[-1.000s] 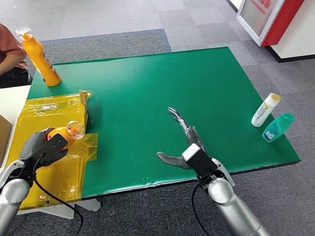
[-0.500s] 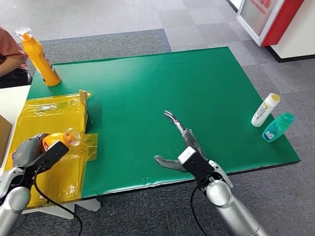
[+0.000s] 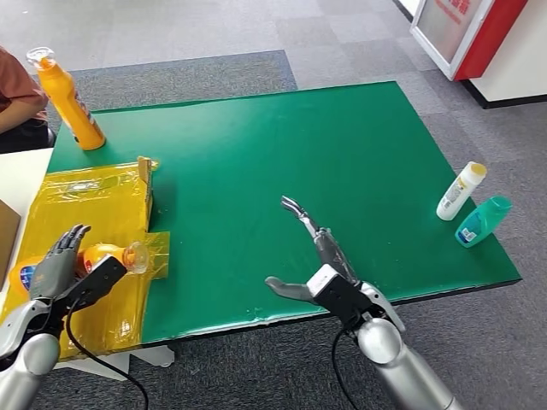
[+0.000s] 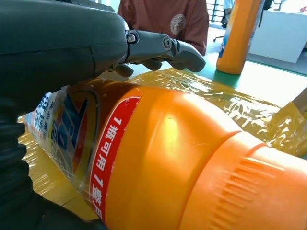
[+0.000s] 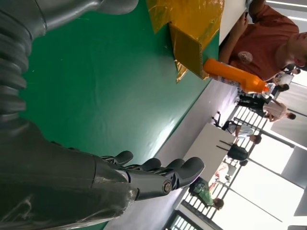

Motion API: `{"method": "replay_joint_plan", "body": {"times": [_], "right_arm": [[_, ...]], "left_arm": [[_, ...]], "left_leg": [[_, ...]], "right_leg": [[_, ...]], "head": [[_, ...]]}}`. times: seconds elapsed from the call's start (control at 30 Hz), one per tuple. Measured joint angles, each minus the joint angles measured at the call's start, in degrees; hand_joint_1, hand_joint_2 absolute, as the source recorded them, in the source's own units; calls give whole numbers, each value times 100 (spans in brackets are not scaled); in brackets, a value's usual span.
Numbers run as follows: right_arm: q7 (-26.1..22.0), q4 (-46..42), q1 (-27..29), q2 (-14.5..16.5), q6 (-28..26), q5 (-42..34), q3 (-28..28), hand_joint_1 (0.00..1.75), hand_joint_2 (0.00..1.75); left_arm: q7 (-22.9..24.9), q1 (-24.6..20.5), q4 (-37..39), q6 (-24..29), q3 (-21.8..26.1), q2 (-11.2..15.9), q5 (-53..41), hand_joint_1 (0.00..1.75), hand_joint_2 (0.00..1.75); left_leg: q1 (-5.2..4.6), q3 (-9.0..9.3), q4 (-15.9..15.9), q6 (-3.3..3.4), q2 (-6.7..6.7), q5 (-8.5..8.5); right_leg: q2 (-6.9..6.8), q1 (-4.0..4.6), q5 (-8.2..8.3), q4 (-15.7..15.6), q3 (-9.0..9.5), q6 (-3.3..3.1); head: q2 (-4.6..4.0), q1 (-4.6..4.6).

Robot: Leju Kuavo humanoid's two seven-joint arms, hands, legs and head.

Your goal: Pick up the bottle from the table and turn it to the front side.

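Note:
An orange bottle (image 3: 103,254) with a clear cap lies on its side on the yellow plastic sheet (image 3: 97,192) at the table's near left. Its red, white and blue label faces up in the left wrist view (image 4: 152,158). My left hand (image 3: 58,260) is over the bottle's middle with its fingers (image 4: 163,45) stretched out and spread above it, not closed on it. My right hand (image 3: 322,260) hovers open above the green table (image 3: 258,154) near the front edge, with its fingers (image 5: 163,179) apart and nothing in them.
A second orange bottle (image 3: 67,98) stands at the table's far left corner beside a person in a reddish shirt (image 3: 16,81). A white bottle (image 3: 461,191) and a teal bottle (image 3: 484,220) stand at the right edge. A cardboard flap (image 3: 147,175) sticks up from the yellow sheet.
My left hand brought the orange bottle down from a raised, tilted hold onto the yellow sheet and opened its fingers. My right hand drifted slightly left and nearer.

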Motion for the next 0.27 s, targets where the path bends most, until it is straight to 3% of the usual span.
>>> {"method": "replay_joint_plan", "body": {"times": [0.27], "right_arm": [[-115,-263,103,-94,-61,0,-140,0,175]], "left_arm": [[-86,196,-283,-13,-7,-7,-86,0,175]], "left_leg": [[0,0,0,1,0,0]], "right_leg": [[0,-1,0,-1,0,0]], "head": [[0,0]]}}
